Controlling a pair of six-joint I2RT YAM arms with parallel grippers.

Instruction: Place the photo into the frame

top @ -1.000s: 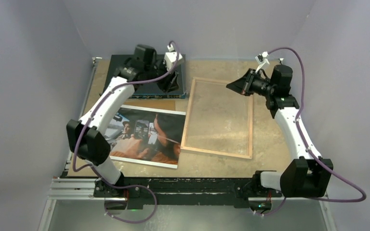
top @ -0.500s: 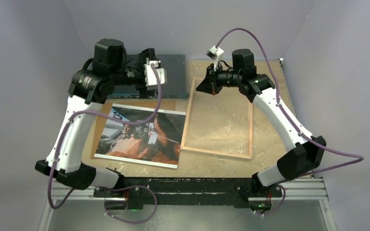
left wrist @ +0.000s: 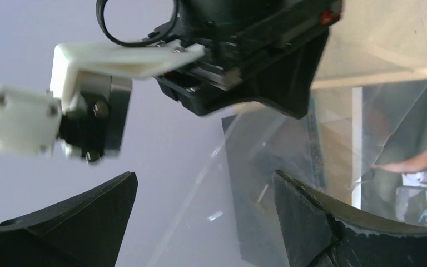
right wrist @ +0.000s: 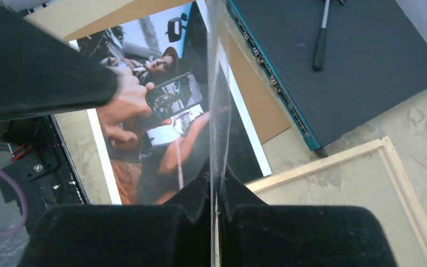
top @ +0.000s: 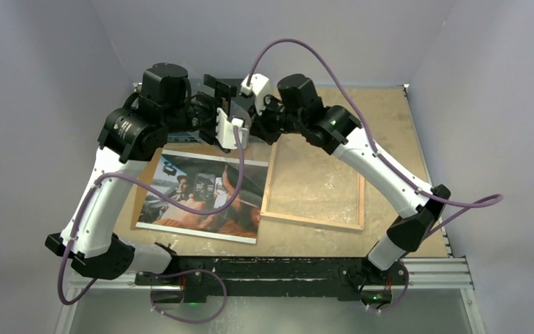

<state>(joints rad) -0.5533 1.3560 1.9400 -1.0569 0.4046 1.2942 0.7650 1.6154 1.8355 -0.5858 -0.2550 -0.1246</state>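
The left hand (left wrist: 203,186) is positioned above the far part of the tabletop (top: 389,111), left of centre. Its fingers are spread wide and nothing is gripped between them. The left arm is arched high, with the wrist turned toward the right. The photo (top: 201,198) is laid flat, image side up, toward the near left corner, nearward of both hands and touched by neither. The right hand (right wrist: 217,173) is placed close beside the left one, its fingers clamped on the edge of a clear sheet (right wrist: 218,94). The frame (top: 313,220) is laid flat, wood rim up, just beside the photo's right edge. The right arm is stretched over it from the near right corner.
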